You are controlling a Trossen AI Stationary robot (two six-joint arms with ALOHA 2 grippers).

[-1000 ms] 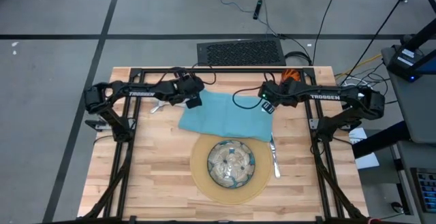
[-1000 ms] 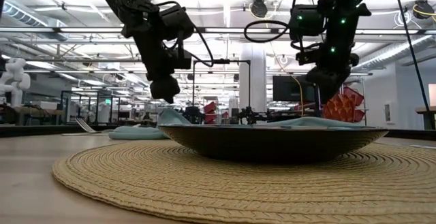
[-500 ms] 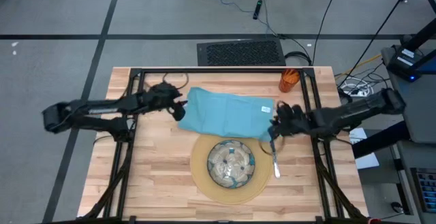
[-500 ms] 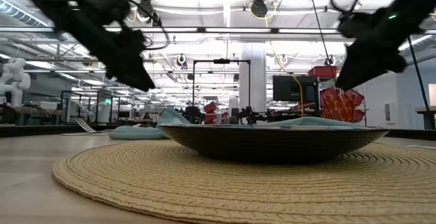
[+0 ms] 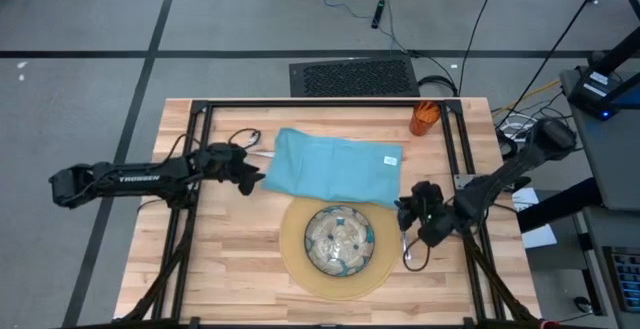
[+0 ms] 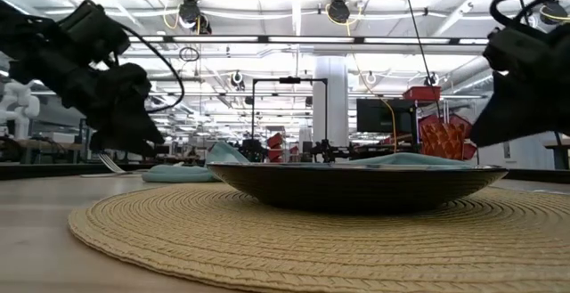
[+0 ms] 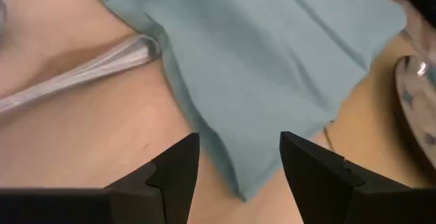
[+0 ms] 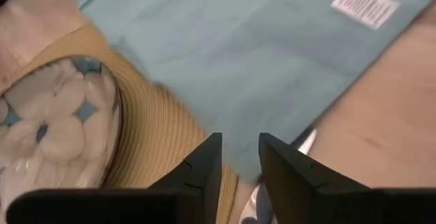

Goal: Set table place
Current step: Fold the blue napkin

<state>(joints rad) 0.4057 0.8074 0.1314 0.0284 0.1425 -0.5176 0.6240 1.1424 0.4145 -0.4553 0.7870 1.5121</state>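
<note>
Checking progress, I find the mat point(image 5: 300, 265) laid with the bowl point(image 5: 339, 240) centred on it. The napkin point(image 5: 330, 166) lies unfolded just beyond. Left gripper point(image 5: 247, 173), released, reaches its left corner; right gripper point(image 5: 408, 210), parted and empty, its right corner. Cutlery and cup point(image 5: 424, 118) remain unplaced.

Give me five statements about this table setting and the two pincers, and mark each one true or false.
1. The patterned bowl sits on the round woven mat. True.
2. The teal napkin is folded inside the bowl. False: it lies flat on the table.
3. The orange cup stands at a far corner. True.
4. The left pincer is shut on the napkin. False: it is open over the napkin's corner.
5. The right pincer holds the cup. False: it holds nothing.
</note>
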